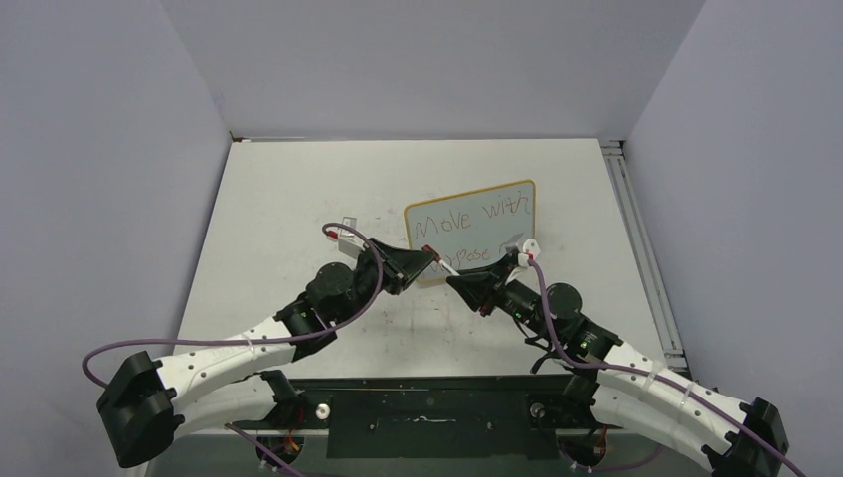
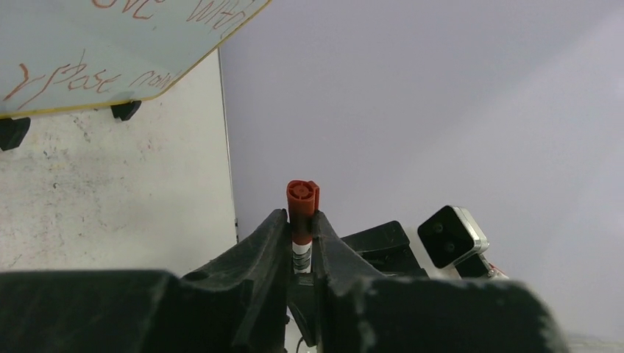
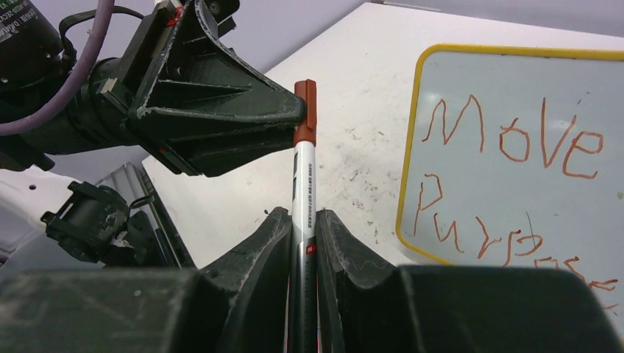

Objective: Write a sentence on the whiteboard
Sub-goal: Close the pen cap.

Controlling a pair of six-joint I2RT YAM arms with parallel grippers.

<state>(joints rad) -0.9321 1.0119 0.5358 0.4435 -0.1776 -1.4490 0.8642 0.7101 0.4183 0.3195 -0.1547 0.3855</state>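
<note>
The writing looks finished. The whiteboard (image 1: 479,239) stands on its two black feet on the worktop (image 1: 298,199), just behind both hands, and its face leans back a little. The sentence (image 1: 467,214) is in two red-brown lines: "Move with" above, and "Purpose" plus one short word below. I cannot read that last word for sure.

What is left, in my judgement, concerns only the marker (image 3: 303,184). The right hand (image 3: 303,220) is closed narrow on its silver body. The left hand (image 2: 302,220) pinches the red cap (image 3: 305,110) at the top end with its fingertips. So the marker is held between the two hands, above the worktop and in front of the board. The cap seems to sit on the marker, but whether it is pushed fully home cannot be told. Probably the cap must be pressed on and the marker then laid down.

No box, cup or tray shows in any view, so I see no holder for the marker.
</note>
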